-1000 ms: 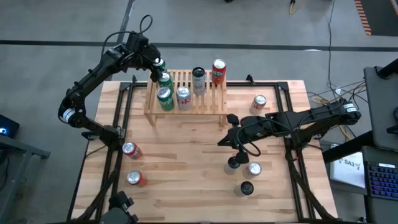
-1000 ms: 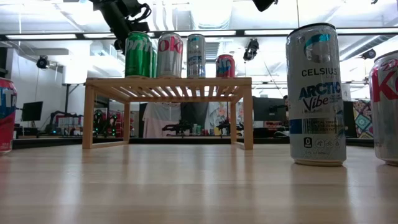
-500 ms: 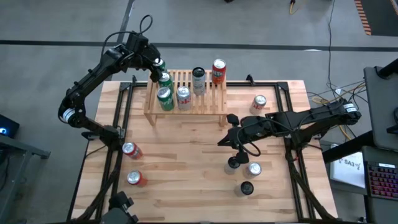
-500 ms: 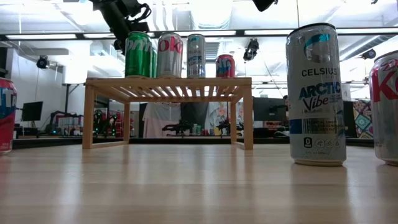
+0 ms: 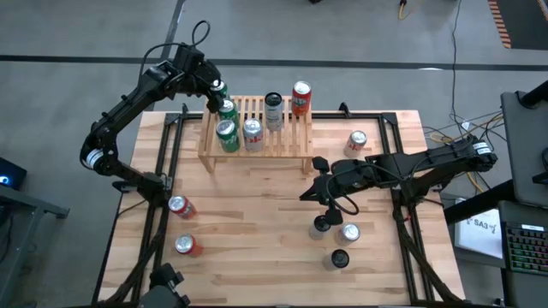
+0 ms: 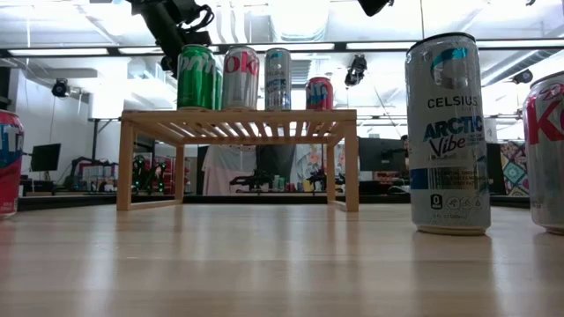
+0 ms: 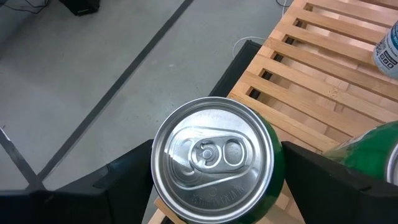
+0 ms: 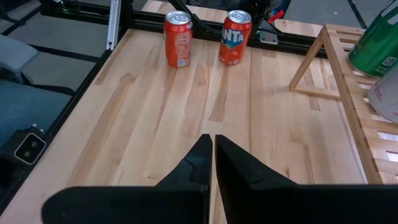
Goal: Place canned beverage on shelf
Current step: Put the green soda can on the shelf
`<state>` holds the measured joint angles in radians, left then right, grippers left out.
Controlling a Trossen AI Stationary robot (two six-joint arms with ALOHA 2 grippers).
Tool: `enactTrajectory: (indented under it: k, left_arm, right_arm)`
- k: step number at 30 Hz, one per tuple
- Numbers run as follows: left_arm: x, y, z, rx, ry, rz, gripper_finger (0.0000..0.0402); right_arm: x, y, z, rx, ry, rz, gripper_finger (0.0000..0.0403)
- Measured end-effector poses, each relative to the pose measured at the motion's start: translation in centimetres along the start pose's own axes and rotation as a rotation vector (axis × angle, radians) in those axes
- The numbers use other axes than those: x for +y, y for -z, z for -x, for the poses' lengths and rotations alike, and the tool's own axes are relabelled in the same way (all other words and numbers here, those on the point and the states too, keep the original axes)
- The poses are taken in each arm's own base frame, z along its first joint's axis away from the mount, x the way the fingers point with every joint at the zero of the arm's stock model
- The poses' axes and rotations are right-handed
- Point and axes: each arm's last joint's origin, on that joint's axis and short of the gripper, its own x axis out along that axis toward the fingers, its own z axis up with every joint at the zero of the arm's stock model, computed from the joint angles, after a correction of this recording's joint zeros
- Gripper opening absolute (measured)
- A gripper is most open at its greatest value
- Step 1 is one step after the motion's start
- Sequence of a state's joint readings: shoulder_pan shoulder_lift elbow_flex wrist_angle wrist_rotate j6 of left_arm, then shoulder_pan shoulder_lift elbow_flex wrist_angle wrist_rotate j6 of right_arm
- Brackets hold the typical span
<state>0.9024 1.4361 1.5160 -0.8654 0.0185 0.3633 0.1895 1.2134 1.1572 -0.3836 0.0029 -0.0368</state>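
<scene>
**On the table: cans and shelf, stock at this moment**

High view: one shelf [image 5: 257, 137] at the table's [image 5: 257, 222] far edge, carrying six cans: three green, one silver, one slim pale, one red. Six cans stand off the shelf: two red at the near left, one red-and-white at the far right, three near the right gripper [image 5: 323, 198]. The left gripper [image 5: 216, 97] is at the shelf's far left corner, over the rear green can [image 5: 226, 109].

Low view: four shelf cans show clearly; a silver one reads "oke". On the table a tall can [image 6: 448, 132] reads "CELSIUS ARCTIC Vibe".

Left wrist view: the green can [image 7: 214, 163] sits between the left gripper's spread fingers [image 7: 124, 180], upright on the shelf's end slats; contact cannot be told.

Right wrist view: right gripper's fingers pressed together, holding nothing, over bare table; one can ahead reads "Fanta" [image 8: 235, 37].
</scene>
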Motion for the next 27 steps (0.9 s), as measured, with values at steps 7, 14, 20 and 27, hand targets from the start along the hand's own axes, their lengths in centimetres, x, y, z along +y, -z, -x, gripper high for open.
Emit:
enactTrajectory:
  k: [7, 14, 20, 27]
  left_arm:
    - [0.0, 0.01, 0.0, 0.001, 0.0, 0.007, 0.0309]
    - [-0.02, 0.02, 0.0, 0.001, 0.003, 0.011, 0.0335]
    - [0.01, -0.05, 0.08, -0.002, 0.002, 0.011, 0.0343]
    - [0.16, -0.5, 0.86, -0.027, -0.008, 0.01, 0.0343]
  right_arm:
    - [0.01, 0.0, -0.01, 0.0, 0.0, 0.0, 0.0009]
    - [0.0, 0.0, 0.0, 0.0, 0.0, -0.002, 0.0009]
    - [0.0, 0.0, -0.01, 0.0, 0.0, -0.003, 0.0009]
    - [0.0, 0.0, -0.01, 0.0, 0.0, -0.003, 0.0009]
